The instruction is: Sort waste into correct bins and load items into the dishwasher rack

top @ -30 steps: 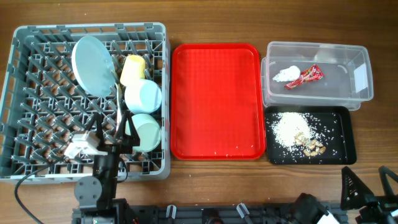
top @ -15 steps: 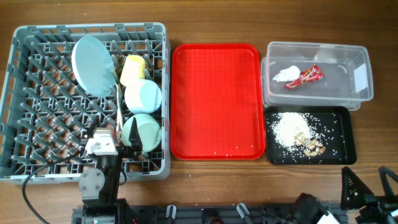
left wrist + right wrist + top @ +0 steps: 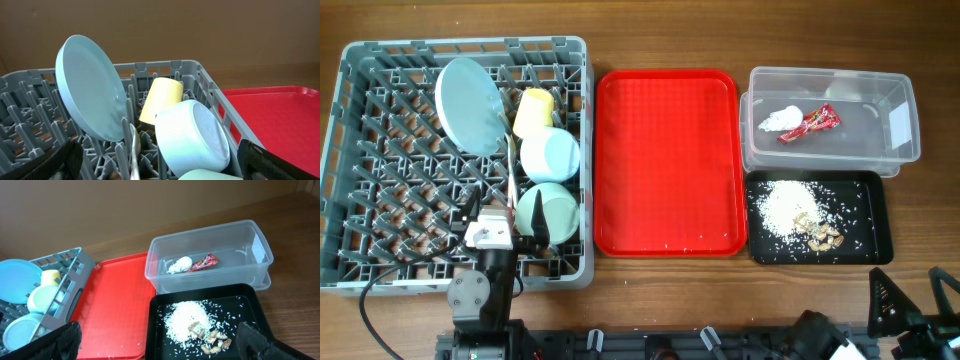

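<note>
The grey dishwasher rack (image 3: 380, 150) holds the pale blue plate (image 3: 470, 105) on edge, the yellow cup (image 3: 533, 112), the pale blue bowl (image 3: 550, 155), the mint green bowl (image 3: 552, 210) and a white utensil (image 3: 510, 175). My left gripper (image 3: 508, 222) is open and empty over the rack's near edge, beside the mint bowl. In the left wrist view it (image 3: 160, 162) frames the plate (image 3: 90, 90), cup (image 3: 160, 97) and blue bowl (image 3: 192, 132). My right gripper (image 3: 913, 295) is open and empty near the table's front right.
The clear tub (image 3: 900, 100) holds the red wrapper (image 3: 810, 123) and the white napkin (image 3: 780, 120). The black tray (image 3: 875, 235) holds rice (image 3: 785, 205) and brown scraps (image 3: 820, 235). The red tray (image 3: 665, 160) lies in the middle with a few rice grains.
My left gripper has tilted and sunk a little over the rack's near edge. The right arm has not moved.
</note>
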`<action>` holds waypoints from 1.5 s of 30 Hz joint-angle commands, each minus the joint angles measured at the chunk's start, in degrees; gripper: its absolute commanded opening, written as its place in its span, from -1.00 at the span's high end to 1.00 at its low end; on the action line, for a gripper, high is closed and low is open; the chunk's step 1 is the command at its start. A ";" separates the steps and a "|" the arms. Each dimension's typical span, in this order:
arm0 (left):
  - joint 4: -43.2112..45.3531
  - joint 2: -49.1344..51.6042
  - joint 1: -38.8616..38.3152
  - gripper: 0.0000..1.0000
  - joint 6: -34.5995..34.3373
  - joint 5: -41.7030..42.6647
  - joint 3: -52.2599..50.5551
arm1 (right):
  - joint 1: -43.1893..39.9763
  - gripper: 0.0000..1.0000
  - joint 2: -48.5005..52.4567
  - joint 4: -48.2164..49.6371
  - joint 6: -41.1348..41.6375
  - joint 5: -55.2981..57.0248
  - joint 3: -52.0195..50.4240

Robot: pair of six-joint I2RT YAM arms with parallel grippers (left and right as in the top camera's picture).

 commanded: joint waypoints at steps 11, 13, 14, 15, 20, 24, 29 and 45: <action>-0.42 -0.63 -0.31 -1.00 1.07 -0.72 -0.28 | -0.02 -1.00 -0.63 0.09 0.42 0.72 0.13; -0.42 -0.63 -0.31 -1.00 1.07 -0.74 -0.28 | -0.02 -0.99 -0.63 0.09 0.42 0.72 0.13; -0.42 -0.63 -0.31 -1.00 1.07 -0.72 -0.28 | -0.02 -0.99 -0.63 0.09 0.42 0.72 0.13; -0.42 -0.63 -0.31 -1.00 1.07 -0.72 -0.28 | -0.02 -1.00 -0.63 0.09 0.44 0.72 0.13; -0.42 -0.63 -0.31 -1.00 1.07 -0.74 -0.28 | -0.02 -0.99 -0.66 0.00 0.42 0.72 0.13; -0.42 -0.63 -0.31 -1.00 1.07 -0.74 -0.28 | -2.34 -0.99 -0.68 0.57 0.00 0.79 -0.72; -0.42 -0.63 -0.31 -1.00 1.07 -0.74 -0.28 | -10.62 -1.00 -0.70 16.28 -0.85 4.46 -7.54; -0.42 -0.63 -0.31 -1.00 1.07 -0.74 -0.28 | -40.26 -1.00 -6.80 79.67 -30.21 -37.11 -48.39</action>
